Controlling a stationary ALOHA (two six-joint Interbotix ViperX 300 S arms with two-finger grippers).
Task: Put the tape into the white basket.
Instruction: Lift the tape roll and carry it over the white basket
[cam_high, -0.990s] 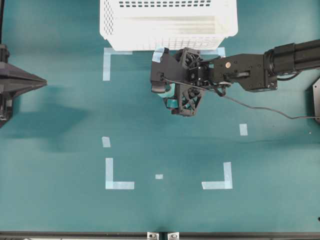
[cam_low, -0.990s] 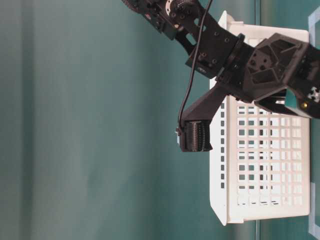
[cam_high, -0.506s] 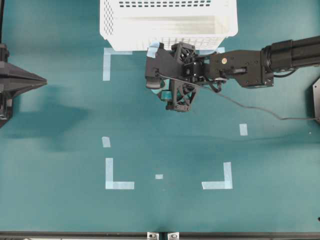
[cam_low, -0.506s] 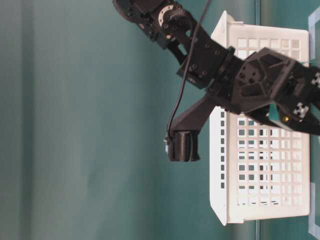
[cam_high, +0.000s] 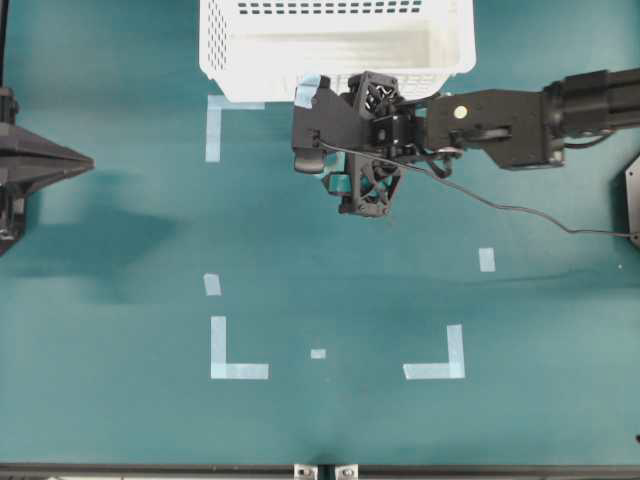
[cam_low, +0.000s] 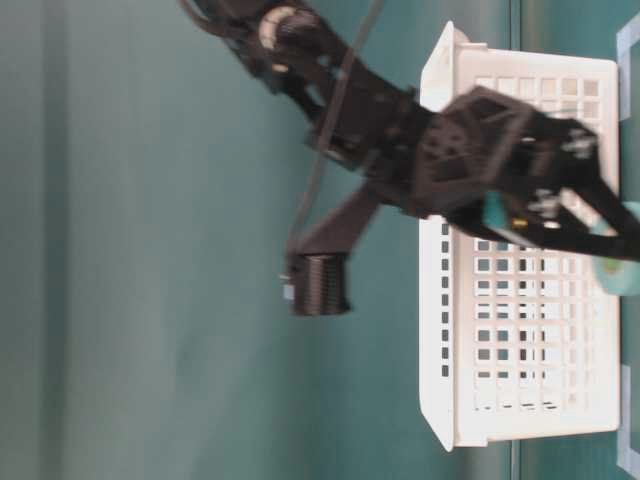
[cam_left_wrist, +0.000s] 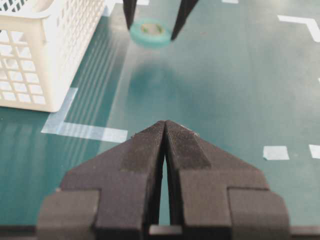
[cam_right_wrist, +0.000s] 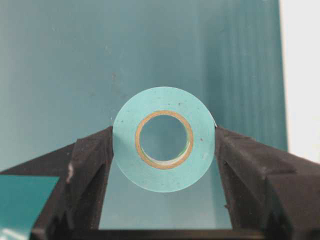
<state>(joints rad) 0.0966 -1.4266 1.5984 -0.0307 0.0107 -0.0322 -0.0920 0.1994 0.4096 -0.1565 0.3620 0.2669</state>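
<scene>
Matt tape (cam_right_wrist: 164, 139) with cardboard core — glossy white plastic basket (cam_high: 335, 48).

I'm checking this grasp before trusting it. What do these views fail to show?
- Overhead: the tape is mostly covered by the right gripper.
- Table-level: motion blur smears that gripper; the tape sits at the frame edge.
- The white basket: its far end is cut off overhead, so its contents are not fully visible.

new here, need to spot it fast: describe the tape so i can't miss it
Find the white basket, then the black right tool just in front of it. The tape is the small turquoise ring pinched there, unlike the flat pale strips stuck on the table.
</scene>
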